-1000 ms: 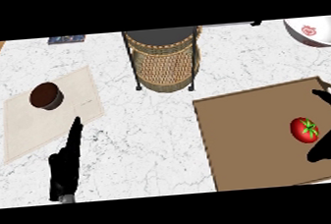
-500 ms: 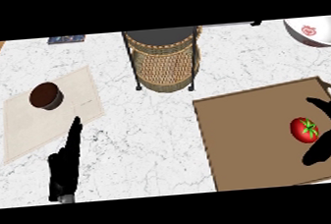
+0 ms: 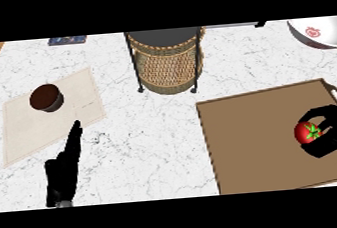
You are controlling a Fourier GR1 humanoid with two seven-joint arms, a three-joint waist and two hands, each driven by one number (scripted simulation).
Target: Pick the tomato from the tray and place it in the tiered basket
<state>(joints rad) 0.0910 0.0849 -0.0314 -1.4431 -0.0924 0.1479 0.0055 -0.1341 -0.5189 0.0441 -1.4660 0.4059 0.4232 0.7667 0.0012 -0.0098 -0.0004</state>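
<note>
My right robot hand [image 3: 334, 132] is over the right part of the brown tray [image 3: 255, 139], fingers and thumb curled round the red tomato [image 3: 308, 132]. The tomato shows between them, green stem facing up. I cannot tell whether it rests on the tray floor or is lifted off it.

My left robot hand [image 3: 65, 167] lies on the white marble tabletop [image 3: 159, 137] at lower left, fingers straight and pressed together, pointing up toward the beige mat [image 3: 32, 126]. The fingertips reach the mat's lower right edge. It holds nothing.

A dark round cup [image 3: 46, 97] sits on the mat's upper part.

The tiered basket [image 3: 165, 58], woven wicker in a black wire frame, stands at top centre, just beyond the tray's far left corner. A white bowl [image 3: 324, 31] with a red mark shows at the top right corner.
</note>
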